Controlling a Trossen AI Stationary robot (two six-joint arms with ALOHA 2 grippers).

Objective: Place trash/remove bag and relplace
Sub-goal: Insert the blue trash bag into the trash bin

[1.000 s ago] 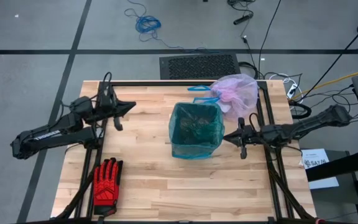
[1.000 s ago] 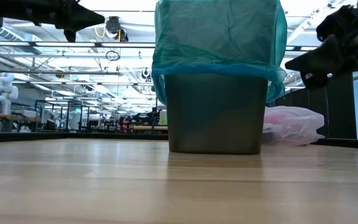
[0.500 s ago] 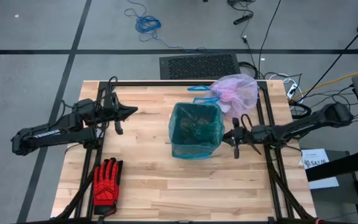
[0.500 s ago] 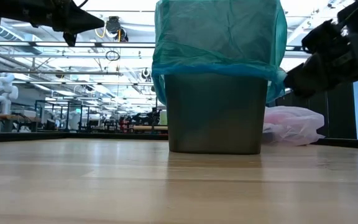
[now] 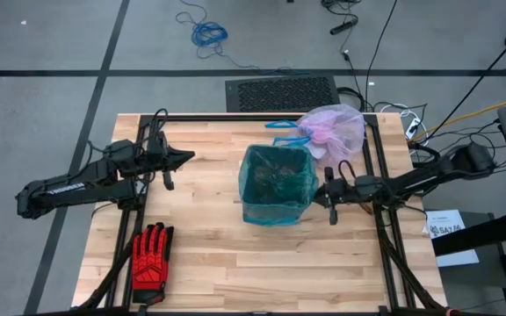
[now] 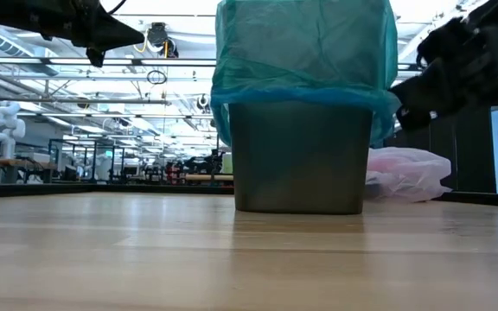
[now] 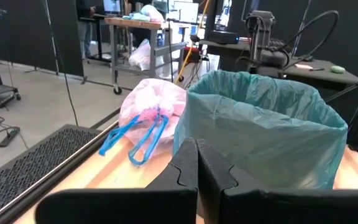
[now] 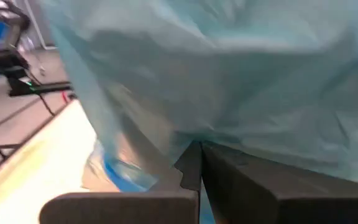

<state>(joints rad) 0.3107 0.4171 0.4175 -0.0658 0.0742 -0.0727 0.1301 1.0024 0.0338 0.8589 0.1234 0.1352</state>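
Right gripper [image 5: 320, 195], fingers pressed closed and empty, noses against teal plastic liner [image 5: 275, 183] draped over grey bin [image 6: 301, 157], likely to tuck it. Left gripper [image 5: 185, 155] closed, parked clear. Tied pale pink bag [image 5: 334, 129] rests behind bin on table [image 5: 209, 254].

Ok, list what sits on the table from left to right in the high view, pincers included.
Red glove → left pincer, shut → bin lined with the teal bag → right pincer, shut, at the bin's side. The tied pink bag lies farther back, overlapping in the order, so it is unranked.
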